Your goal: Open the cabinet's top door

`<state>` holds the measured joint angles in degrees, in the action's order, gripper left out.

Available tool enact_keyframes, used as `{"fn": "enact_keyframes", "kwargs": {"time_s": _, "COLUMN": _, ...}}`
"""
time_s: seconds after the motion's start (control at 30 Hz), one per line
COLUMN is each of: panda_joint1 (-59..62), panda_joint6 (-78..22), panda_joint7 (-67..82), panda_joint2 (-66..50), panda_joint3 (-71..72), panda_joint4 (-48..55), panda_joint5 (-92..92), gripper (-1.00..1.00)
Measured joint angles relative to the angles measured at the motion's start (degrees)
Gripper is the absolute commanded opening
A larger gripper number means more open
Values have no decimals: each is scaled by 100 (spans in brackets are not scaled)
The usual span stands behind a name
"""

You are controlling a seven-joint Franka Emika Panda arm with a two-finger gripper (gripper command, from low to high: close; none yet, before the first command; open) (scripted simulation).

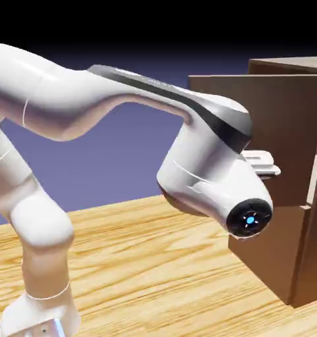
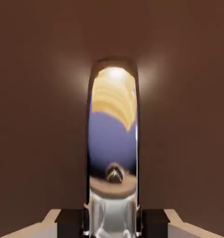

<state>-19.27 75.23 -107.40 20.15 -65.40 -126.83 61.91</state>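
While my claw (image 2: 113, 223) sits clamped on the curved silver handle (image 2: 114, 139) of the top door (image 2: 39, 93), the whole job hangs on that narrow pinch. In the hand view the handle rises straight ahead of me, dead centre between my two tips, its mirror face showing the backdrop and the wooden table, with dark-brown panel filling everything to either side and above. In the exterior view my claw itself is hidden behind my own wrist, but just beyond it the top door appears swung partly out from the cabinet (image 1: 286, 66), its free edge reaching back toward my arm; the shorter lower panel (image 1: 273, 257) below my wrist looks shut. So I judge the pull is under way and not finished. The first risk is slip: the handle is smooth, rounded metal, and if I drag at an angle rather than along the door's arc, my tips could slide along the bar or pop off it, leaving the door half open. The second is a fight with the hinge: a door moves in a circle, and a straight tug would load my wrist sideways and twist the grip loose. The third is my own bulk; my forearm lies close beside the open panel, and a careless sweep could knock the door's edge or push it back shut.
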Motion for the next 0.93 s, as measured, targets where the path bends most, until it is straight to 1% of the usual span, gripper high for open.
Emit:
{"fn": "enact_keyframes", "kwargs": {"time_s": 0.13, "panda_joint1": -609, "panda_joint6": -726, "panda_joint7": 168, "panda_joint2": -521, "panda_joint3": -831, "panda_joint4": 465, "panda_joint5": 10, "gripper": -100}}
{"fn": "enact_keyframes", "kwargs": {"time_s": 0.27, "panda_joint1": -1380, "panda_joint6": -1023, "panda_joint7": 213, "panda_joint2": -654, "panda_joint3": -1661, "panda_joint4": 738, "panda_joint5": -59, "gripper": -100}}
{"fn": "enact_keyframes", "kwargs": {"time_s": 0.33, "panda_joint1": -1492, "panda_joint6": -1383, "panda_joint7": 341, "panda_joint2": -1026, "panda_joint3": -1940, "panda_joint4": 853, "panda_joint5": 85, "gripper": -100}}
{"fn": "enact_keyframes", "kwargs": {"time_s": 0.47, "panda_joint1": -1153, "panda_joint6": -2094, "panda_joint7": 632, "panda_joint2": -1860, "panda_joint3": -1974, "panda_joint4": 982, "panda_joint5": 468, "gripper": -100}}
{"fn": "enact_keyframes", "kwargs": {"time_s": 0.5, "panda_joint1": -797, "panda_joint6": -2271, "panda_joint7": 705, "panda_joint2": -2066, "panda_joint3": -1649, "panda_joint4": 1020, "panda_joint5": 567, "gripper": -100}}
{"fn": "enact_keyframes", "kwargs": {"time_s": 0.53, "panda_joint1": -772, "panda_joint6": -2448, "panda_joint7": 775, "panda_joint2": -2272, "panda_joint3": -1729, "panda_joint4": 1064, "panda_joint5": 666, "gripper": -100}}
{"fn": "enact_keyframes", "kwargs": {"time_s": 0.67, "panda_joint1": 40, "panda_joint6": -3212, "panda_joint7": 1056, "panda_joint2": -3062, "panda_joint3": -1326, "panda_joint4": 1350, "panda_joint5": 967, "gripper": -100}}
{"fn": "enact_keyframes", "kwargs": {"time_s": 0.93, "panda_joint1": 1706, "panda_joint6": -4697, "panda_joint7": 1542, "panda_joint2": -4390, "panda_joint3": -323, "panda_joint4": 2559, "panda_joint5": 1203, "gripper": -100}}
